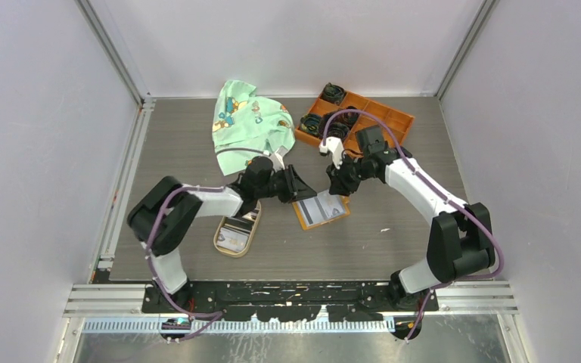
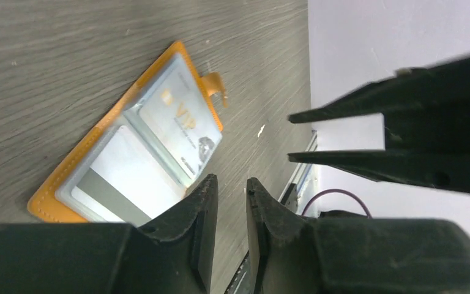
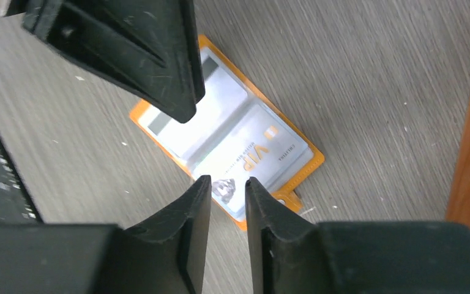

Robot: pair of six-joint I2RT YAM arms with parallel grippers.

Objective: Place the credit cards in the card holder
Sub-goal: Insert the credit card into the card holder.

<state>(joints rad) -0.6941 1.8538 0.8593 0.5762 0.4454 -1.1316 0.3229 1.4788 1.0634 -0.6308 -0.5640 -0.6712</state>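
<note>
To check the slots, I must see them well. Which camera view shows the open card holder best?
Left wrist: the card holder lies open, nearly whole, its cards clear. Right wrist: the left gripper covers one end. Top external: small, no detail.

Worktop (image 1: 197, 144): grey wood-grain surface, matte, few pale specks. Back wall (image 1: 287, 45), left wall (image 1: 38, 151), right wall (image 1: 537, 136): plain pale lavender-white panels closing three sides. Aluminium posts (image 1: 113, 53) at both rear corners. Slotted aluminium rail (image 1: 98, 299) along near edge. Light even, diffuse; shadows soft.
</note>
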